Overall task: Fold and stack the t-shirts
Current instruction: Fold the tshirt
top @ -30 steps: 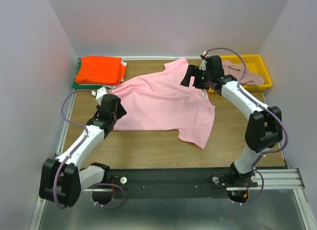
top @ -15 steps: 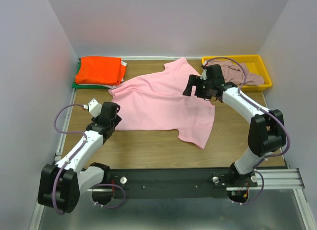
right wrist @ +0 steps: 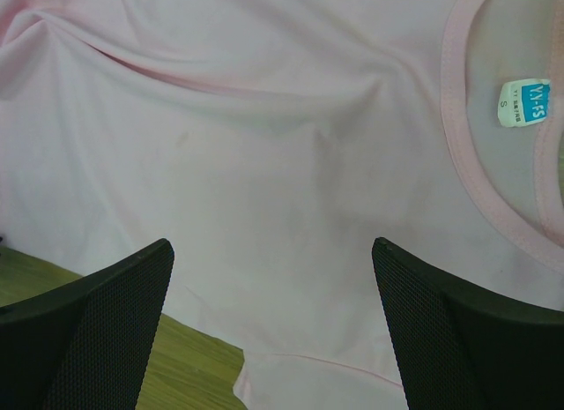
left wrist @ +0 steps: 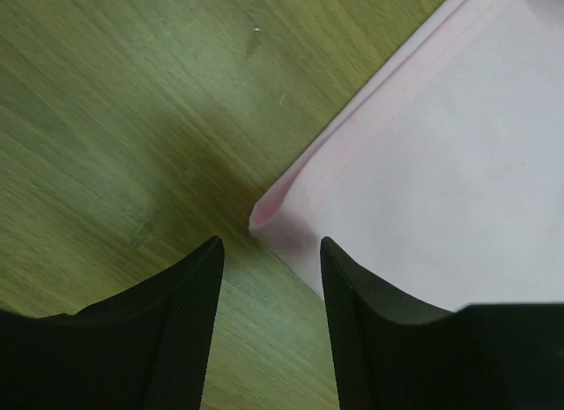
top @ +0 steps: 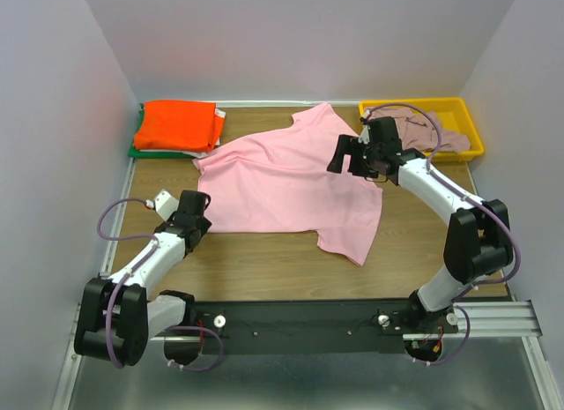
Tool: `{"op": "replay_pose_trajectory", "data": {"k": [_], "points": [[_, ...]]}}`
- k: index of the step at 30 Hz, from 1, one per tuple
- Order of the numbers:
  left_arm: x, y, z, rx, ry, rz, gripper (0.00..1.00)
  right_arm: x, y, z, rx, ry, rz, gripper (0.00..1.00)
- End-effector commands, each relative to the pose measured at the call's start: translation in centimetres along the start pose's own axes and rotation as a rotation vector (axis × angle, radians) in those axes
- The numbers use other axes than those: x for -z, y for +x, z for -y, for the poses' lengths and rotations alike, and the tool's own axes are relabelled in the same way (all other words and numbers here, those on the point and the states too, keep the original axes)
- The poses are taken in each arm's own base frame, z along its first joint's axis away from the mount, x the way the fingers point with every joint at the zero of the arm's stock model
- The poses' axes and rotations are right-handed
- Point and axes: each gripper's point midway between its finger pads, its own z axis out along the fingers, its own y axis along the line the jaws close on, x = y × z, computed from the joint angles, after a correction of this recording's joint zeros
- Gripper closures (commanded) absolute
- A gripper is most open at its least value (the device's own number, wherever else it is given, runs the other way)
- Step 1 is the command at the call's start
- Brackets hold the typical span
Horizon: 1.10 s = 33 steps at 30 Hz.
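A light pink t-shirt lies spread flat mid-table. My left gripper is low at its near left corner. In the left wrist view the gripper is open and empty, and the shirt's hem corner lies just ahead of the jaws. My right gripper hovers over the shirt near the collar. In the right wrist view it is wide open and empty above the pink cloth, with the collar label at the right. A folded orange t-shirt lies on a green one at the back left. A mauve t-shirt lies in the tray.
A yellow plastic tray stands at the back right corner. Grey walls close in the table on the left, back and right. Bare wood shows between the pink shirt and the arm bases.
My left gripper has drawn back toward the near left, off the shirt to its hem corner. My right gripper has shifted slightly nearer, over the shirt by the collar.
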Motion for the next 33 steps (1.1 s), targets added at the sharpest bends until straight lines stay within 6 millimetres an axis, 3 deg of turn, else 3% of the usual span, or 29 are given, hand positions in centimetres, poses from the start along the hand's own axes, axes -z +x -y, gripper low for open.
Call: {"op": "replay_pose_trajectory", "data": {"k": [1,13,23,25,26,33], "points": [[-0.4,-0.1,-0.4,0.035,0.007,0.004,0.45,0.3,0.1,0.6,0.011,0.023,0.008,0.00],[-1.0,-0.4,-0.7,0.006,-0.009,0.003,0.53,-0.1,0.4,0.9,0.009,0.029,-0.002,0.00],[-1.1,-0.1,-0.6,-0.038,0.002,-0.015,0.75,0.1,0.7,1.0,0.009,0.034,-0.002,0.00],[-1.1,-0.1,-0.4,-0.047,0.010,-0.017,0.83,0.2,0.8,1.1,0.007,0.036,-0.003,0.00],[-1.1,0.0,-0.3,-0.047,0.015,-0.020,0.95,0.3,0.8,1.1,0.009,0.035,-0.001,0.00],[-0.9,0.4,0.3,-0.066,0.058,-0.043,1.00,1.7,1.4,1.2,0.031,0.030,0.011,0.00]]}}
